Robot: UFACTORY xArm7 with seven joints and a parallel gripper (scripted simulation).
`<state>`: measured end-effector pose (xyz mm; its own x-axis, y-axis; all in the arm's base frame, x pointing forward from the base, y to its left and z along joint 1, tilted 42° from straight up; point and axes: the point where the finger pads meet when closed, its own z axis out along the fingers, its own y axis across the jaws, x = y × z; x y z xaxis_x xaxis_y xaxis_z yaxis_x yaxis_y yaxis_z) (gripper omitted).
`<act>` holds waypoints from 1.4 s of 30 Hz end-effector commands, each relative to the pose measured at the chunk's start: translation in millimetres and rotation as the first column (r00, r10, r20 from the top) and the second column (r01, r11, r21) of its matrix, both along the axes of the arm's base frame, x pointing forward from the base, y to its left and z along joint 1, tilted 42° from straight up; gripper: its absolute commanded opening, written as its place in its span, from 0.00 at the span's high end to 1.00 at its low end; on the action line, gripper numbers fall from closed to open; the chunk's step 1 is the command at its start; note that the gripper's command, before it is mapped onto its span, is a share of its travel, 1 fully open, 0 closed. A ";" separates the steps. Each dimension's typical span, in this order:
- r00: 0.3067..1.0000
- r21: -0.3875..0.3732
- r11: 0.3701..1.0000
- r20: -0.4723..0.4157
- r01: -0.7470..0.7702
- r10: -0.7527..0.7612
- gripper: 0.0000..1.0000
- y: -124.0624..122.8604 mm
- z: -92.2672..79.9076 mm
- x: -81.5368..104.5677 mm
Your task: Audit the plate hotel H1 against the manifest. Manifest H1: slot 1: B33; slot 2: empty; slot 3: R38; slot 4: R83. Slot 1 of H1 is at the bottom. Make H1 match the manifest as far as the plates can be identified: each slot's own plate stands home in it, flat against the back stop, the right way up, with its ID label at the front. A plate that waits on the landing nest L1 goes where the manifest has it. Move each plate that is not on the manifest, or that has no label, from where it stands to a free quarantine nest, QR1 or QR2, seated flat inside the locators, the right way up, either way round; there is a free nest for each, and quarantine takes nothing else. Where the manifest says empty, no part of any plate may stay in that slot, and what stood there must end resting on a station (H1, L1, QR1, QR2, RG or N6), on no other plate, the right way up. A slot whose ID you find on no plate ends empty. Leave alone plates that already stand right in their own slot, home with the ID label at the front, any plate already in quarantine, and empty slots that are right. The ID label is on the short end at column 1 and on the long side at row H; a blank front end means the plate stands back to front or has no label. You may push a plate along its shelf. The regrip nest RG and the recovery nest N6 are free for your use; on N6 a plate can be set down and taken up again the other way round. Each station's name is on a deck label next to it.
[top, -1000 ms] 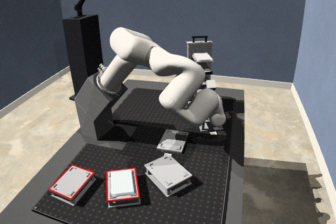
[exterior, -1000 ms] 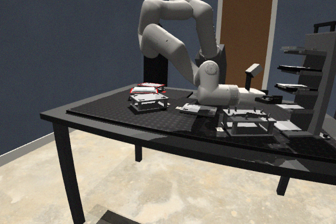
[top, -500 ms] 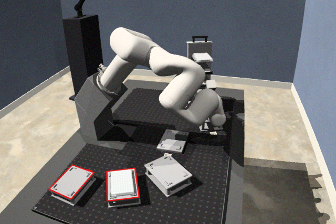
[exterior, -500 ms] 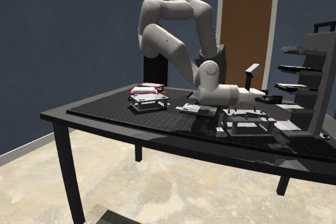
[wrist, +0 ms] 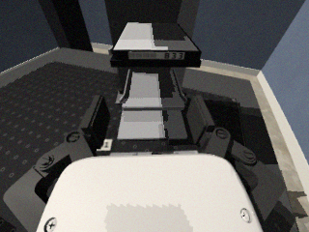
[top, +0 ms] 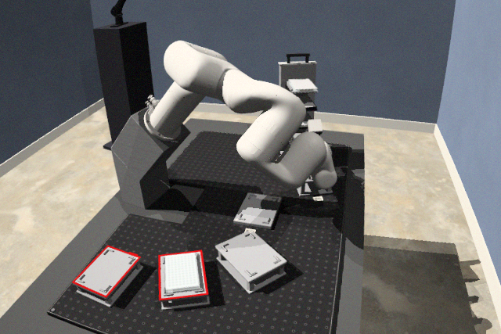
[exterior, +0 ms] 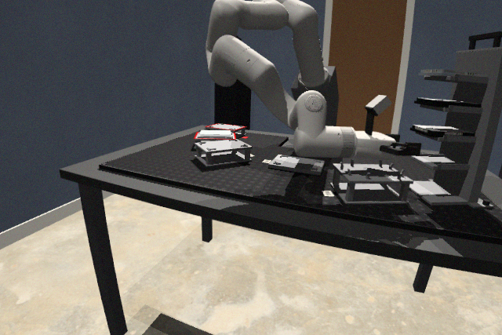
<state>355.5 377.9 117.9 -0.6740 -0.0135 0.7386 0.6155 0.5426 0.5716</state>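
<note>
Gripper (wrist: 147, 121) wide open, holding nothing, levelled at plate hotel H1 (exterior: 478, 80). Plate B33 (wrist: 154, 45) on a shelf just beyond. White plate (top: 182, 271) seated in right red-edged nest (top: 162, 278).

The plate hotel (top: 296, 64) is placed at the far right of the tabletop (top: 351, 217). Three nests are lined up along the near edge, and a plate (top: 182, 271) is seated in the middle one (top: 182, 295). The open hand (wrist: 147, 121) is held low before the hotel, facing a plate marked B33 (wrist: 154, 57).

dark plate (wrist: 154, 48), label b33 frontward
</note>
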 end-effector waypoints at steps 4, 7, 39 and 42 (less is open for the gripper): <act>1.000 0.001 1.000 0.002 -0.002 0.002 0.00 -6.7 4.1 3.1; 1.000 0.001 1.000 0.002 -0.002 0.002 0.00 -10.9 5.9 5.1; 1.000 0.001 1.000 0.002 -0.001 0.001 0.00 -50.2 22.5 24.3; 1.000 0.001 1.000 0.002 -0.001 0.001 0.00 -50.6 22.7 24.5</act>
<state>379.8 328.4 138.8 -0.6742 -0.0128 0.7384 0.6159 0.5421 0.5717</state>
